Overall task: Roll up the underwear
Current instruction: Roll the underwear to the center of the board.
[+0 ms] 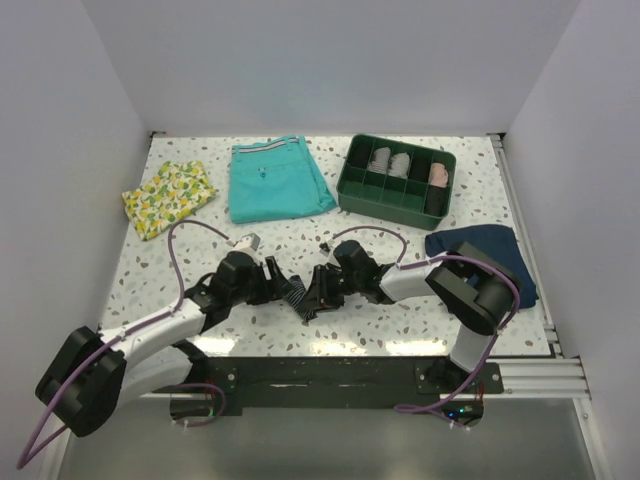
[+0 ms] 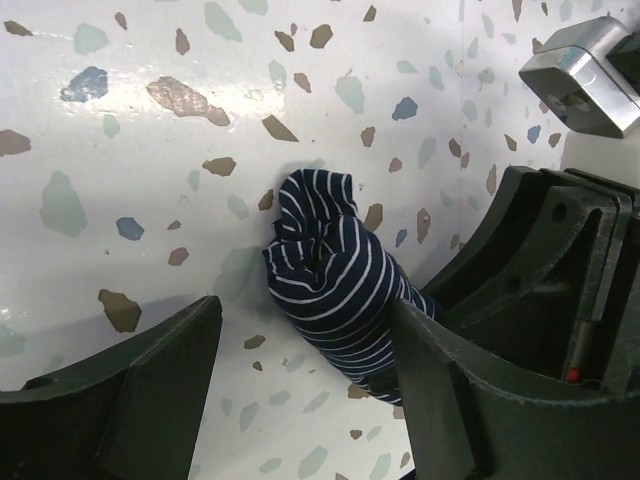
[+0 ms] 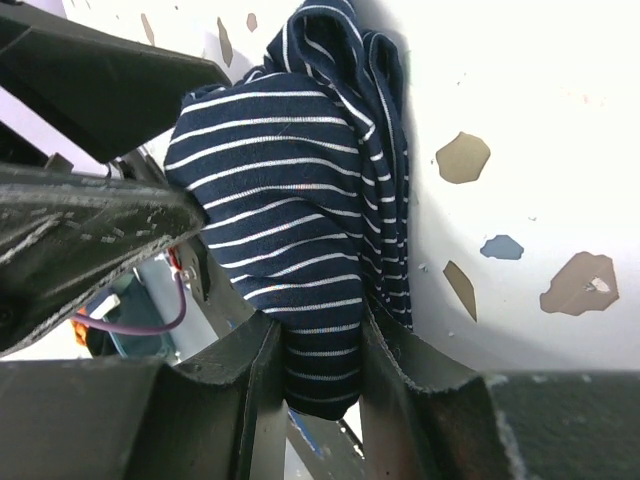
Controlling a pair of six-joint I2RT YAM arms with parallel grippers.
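A white speckled terrazzo table (image 1: 400, 335) is seen from above, with several things spread over it. At the far middle a pair of teal cloth shorts (image 1: 278, 180) is laid flat. To its right a dark green plastic tray (image 1: 390, 211) with compartments is set. Nearer on the right a plain navy garment (image 1: 495, 245) is laid flat, and at the far left a yellow lemon-print cloth (image 1: 168, 197) is laid.

At the middle of the table, towards the near edge, the underwear (image 1: 300, 297) is found: small dark navy cloth with thin pale stripes, gathered into a short, tight roll resting on the table. A coiled end is shown in the left wrist view.

One end of the roll is clamped between the fingers of the right tool (image 3: 320, 360). The fingers of the left tool (image 2: 305, 320) are spread apart around the other end. One finger is touched by the cloth, and bare table is seen between the cloth and the other.
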